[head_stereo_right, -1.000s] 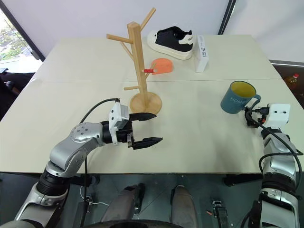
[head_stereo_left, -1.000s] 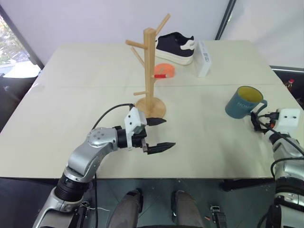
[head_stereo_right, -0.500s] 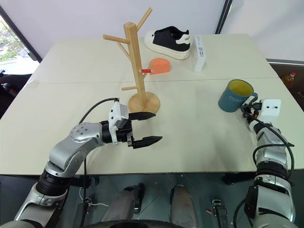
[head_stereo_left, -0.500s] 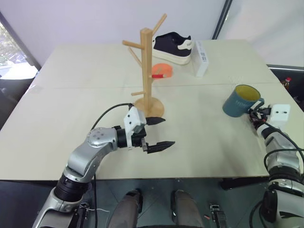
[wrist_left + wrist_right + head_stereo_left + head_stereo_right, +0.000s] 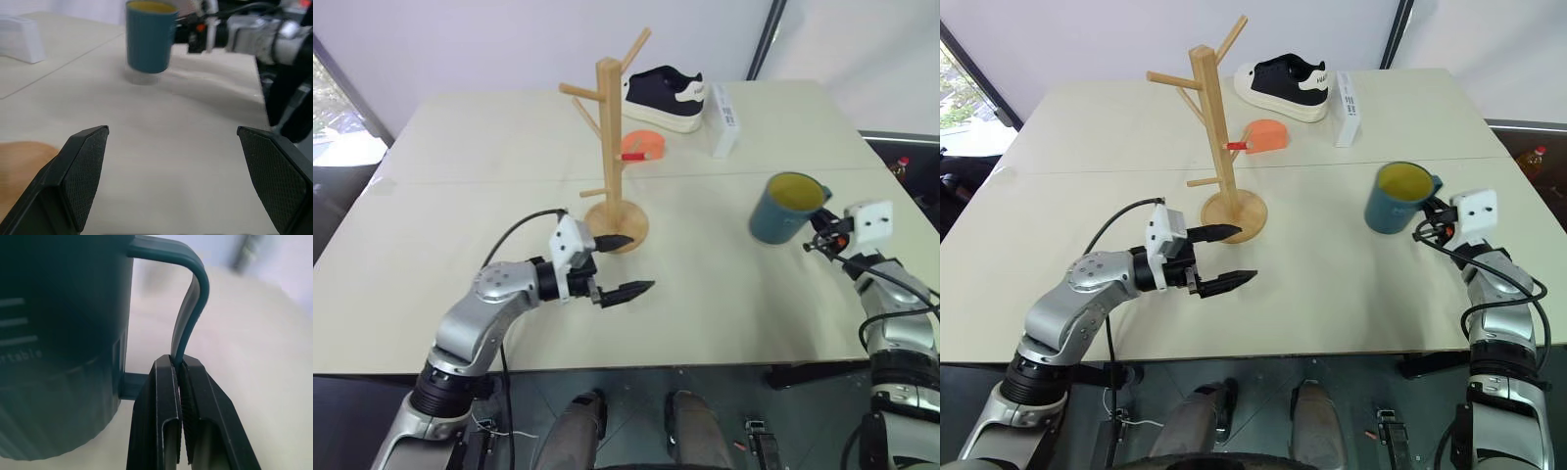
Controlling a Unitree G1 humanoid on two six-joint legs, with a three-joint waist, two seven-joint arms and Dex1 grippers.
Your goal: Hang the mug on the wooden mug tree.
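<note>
Left gripper, jaws wide and empty, at 7 o'clock of the wooden mug tree; at 3 o'clock of the tree, the mug, upright, its handle pinched by the right gripper

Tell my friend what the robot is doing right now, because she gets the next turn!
Right gripper: shut on the mug's loop handle, pinching it between both fingers.
Left gripper: open, holding nothing, hovering just in front of the wooden mug tree's round base.
The mug is upright, teal with a yellow inside, on the right side of the table; in the left wrist view it looks just off the tabletop.
The wooden mug tree stands mid-table, all pegs bare.
Done: the mug is gripped.
Left: carry it to the tree and slip the handle over a peg.
</note>
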